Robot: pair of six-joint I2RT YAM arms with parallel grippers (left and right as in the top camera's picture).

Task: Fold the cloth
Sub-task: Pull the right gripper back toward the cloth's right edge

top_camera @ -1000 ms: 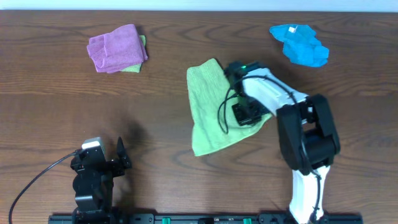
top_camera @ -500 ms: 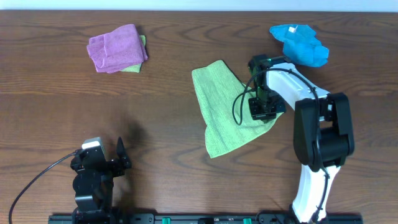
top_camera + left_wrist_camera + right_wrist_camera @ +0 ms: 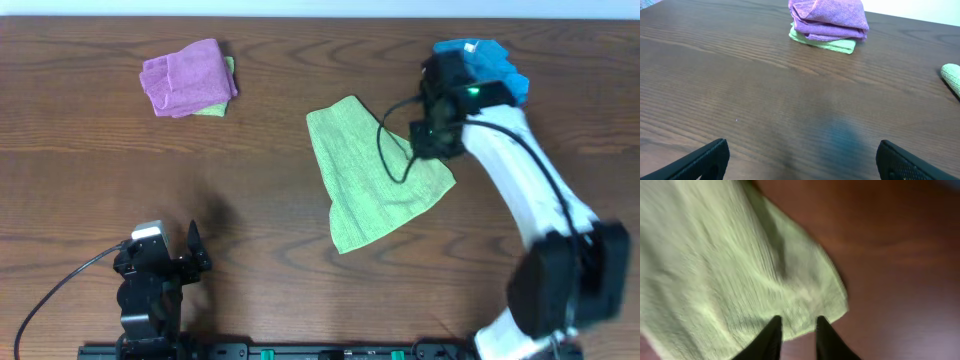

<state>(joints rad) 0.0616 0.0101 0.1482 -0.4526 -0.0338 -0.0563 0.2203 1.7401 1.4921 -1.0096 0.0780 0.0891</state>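
Observation:
The cloth (image 3: 368, 178), light lime-green terry, lies spread flat as a rough diamond at mid-table. Its right corner fills the right wrist view (image 3: 715, 255), and a sliver of it shows at the right edge of the left wrist view (image 3: 953, 75). My right gripper (image 3: 436, 145) hovers over that right corner. Its black fingertips (image 3: 796, 330) stand a little apart, open, with the cloth lying below the gap and nothing pinched. My left gripper (image 3: 800, 160) rests wide open at the front left (image 3: 190, 250), over bare wood and far from the cloth.
A purple-pink cloth (image 3: 185, 75) lies folded on a small green one at the back left, also ahead in the left wrist view (image 3: 827, 17). A bright blue cloth (image 3: 492, 78) sits at the back right, just behind my right arm.
My right gripper dragged the cloth rightward, then rose toward the back right and parted its jaws, letting the corner go. The left arm has not moved.

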